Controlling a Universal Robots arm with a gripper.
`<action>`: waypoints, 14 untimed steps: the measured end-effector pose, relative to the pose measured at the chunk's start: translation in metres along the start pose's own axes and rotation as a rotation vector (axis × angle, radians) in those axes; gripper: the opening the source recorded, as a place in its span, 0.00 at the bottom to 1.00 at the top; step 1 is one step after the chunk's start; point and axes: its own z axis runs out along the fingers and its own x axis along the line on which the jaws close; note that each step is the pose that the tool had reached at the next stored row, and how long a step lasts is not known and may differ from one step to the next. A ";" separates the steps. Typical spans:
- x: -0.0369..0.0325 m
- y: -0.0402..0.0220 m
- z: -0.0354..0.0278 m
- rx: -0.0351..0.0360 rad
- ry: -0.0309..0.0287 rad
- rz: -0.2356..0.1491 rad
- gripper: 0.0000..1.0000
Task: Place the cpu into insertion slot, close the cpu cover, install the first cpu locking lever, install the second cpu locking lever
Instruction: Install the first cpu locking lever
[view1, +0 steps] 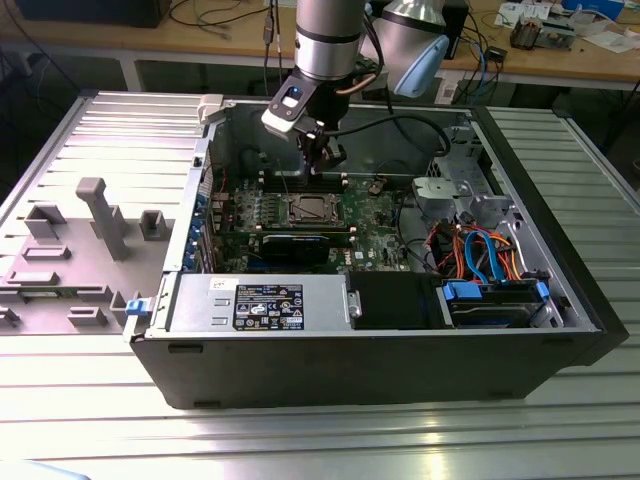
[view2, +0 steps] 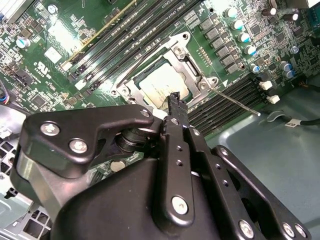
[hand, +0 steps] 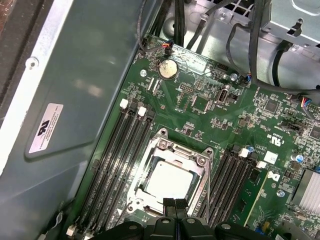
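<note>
Gripper: closed tight, empty, at 12 o'clock from cpu, exterior view.
Cpu: thin, light, easily hurt; hold edges.

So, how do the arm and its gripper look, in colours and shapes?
The arm is a silver-grey tube with black bands; a light-grey block with a blue light sits at its wrist, and a black cable loops away from there. The gripper is black, built of flat link plates with silver screws.

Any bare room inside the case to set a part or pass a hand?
Bare metal panel beside the memory slots. Crowded: cables by the drive cage; the claw hangs over the cpu cover.
</note>
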 end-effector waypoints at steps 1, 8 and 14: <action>0.0000 0.0000 0.0000 0.0000 0.0000 -0.002 0.11; 0.0000 0.0000 0.0000 -0.0002 -0.0007 -0.018 0.11; 0.0000 0.0000 0.0001 -0.0003 -0.0010 -0.029 0.11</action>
